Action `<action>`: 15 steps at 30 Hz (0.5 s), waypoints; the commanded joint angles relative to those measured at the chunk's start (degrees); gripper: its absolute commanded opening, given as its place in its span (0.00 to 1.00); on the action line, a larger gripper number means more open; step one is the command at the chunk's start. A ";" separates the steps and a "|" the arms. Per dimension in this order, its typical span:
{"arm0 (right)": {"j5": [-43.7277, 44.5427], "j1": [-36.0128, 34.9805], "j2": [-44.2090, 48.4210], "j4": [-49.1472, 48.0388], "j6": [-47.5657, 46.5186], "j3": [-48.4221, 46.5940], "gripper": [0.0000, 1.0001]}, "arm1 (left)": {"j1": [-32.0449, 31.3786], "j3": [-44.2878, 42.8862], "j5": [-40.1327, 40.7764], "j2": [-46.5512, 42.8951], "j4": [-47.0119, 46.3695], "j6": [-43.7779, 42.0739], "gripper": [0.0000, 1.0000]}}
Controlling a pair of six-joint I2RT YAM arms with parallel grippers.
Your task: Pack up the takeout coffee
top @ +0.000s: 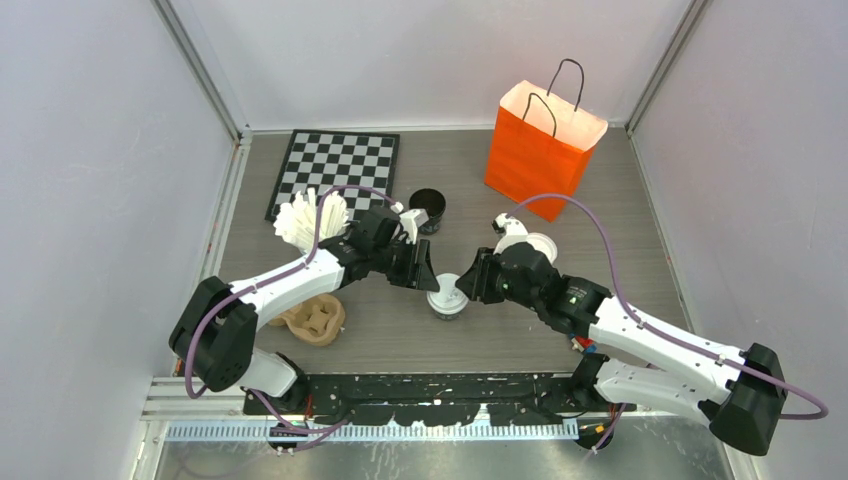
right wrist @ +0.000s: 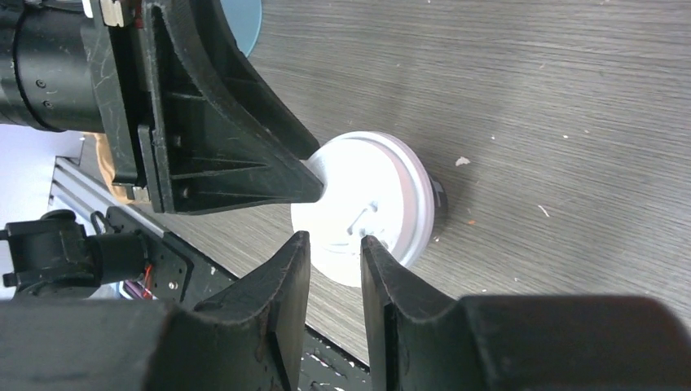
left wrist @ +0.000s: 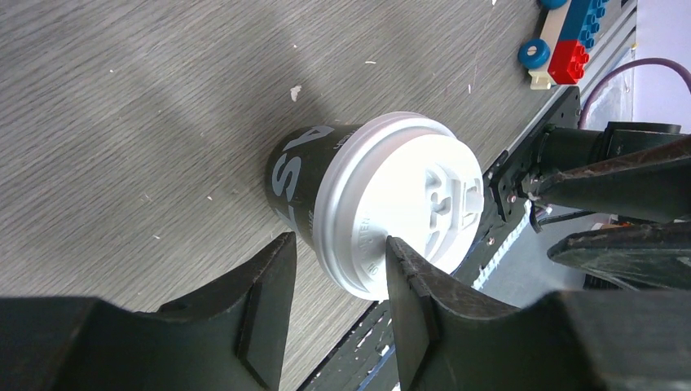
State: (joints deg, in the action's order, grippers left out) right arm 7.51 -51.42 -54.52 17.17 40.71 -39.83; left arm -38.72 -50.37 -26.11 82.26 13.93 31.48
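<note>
One takeout coffee, a black cup (top: 447, 300) capped with a white lid (left wrist: 399, 204), stands upright mid-table between both arms. My left gripper (top: 424, 272) is at its left, jaws partly open (left wrist: 338, 240). One fingertip (right wrist: 314, 181) rests on the lid's top and the other sits beside the cup wall. My right gripper (top: 468, 283) hovers at the lid's right edge, jaws narrowly open (right wrist: 336, 236) with nothing between them. A second black cup (top: 428, 208), uncapped, stands behind the left gripper. Another white lid (top: 541, 245) shows behind the right wrist.
An orange paper bag (top: 545, 140) stands open at the back right. A chessboard (top: 335, 170) lies at the back left, with a light-blue cup of white sticks (top: 312, 222) before it. A beige object (top: 315, 320) lies near the left arm. Toy bricks (left wrist: 562, 41) sit near the front rail.
</note>
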 commanded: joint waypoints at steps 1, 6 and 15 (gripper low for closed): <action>-2.14 -0.27 -0.80 -3.07 -0.32 -1.36 0.34 | -0.28 0.22 -0.05 -1.57 -2.06 0.61 0.46; -4.05 -0.29 -2.60 -4.47 -0.39 -0.80 0.31 | -0.48 0.44 0.50 -1.58 -2.01 0.82 0.46; -0.61 -0.26 -4.12 -6.41 1.03 4.04 0.28 | -0.66 1.09 2.15 -1.26 -1.08 0.06 0.46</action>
State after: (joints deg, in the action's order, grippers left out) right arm 3.97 -51.42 -58.37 13.41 40.82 -37.85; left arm -39.20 -50.22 -25.30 82.26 13.91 32.14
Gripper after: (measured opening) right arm 0.285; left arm 0.458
